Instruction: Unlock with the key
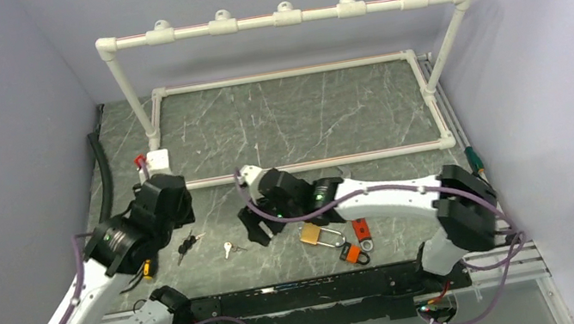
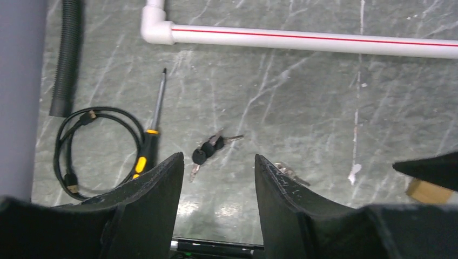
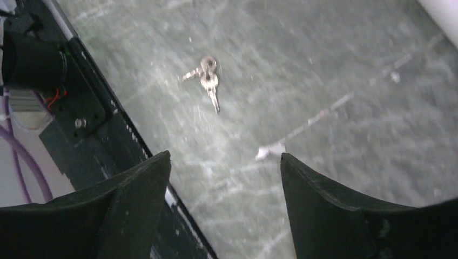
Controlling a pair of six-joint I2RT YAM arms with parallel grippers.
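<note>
Two sets of keys lie loose on the dark green marbled tabletop (image 1: 302,116). We see the small silver keys (image 3: 208,82) ahead of the right gripper (image 3: 225,156), whose jaws stand spread with nothing between them, and the black-headed key bunch (image 2: 207,149) just beyond the left gripper (image 2: 219,157), its jaws likewise parted and empty. The brass padlock with its steel shackle (image 1: 310,233) rests flat close by the right arm, between the silver keys and two red-orange padlocks (image 1: 361,230), touched by neither gripper.

Padlock (image 1: 310,233) gold; keys (image 3: 208,81) silver; tabletop (image 1: 302,116) grey-green, white-veined; pipe (image 2: 302,39) white, red stripe.
</note>
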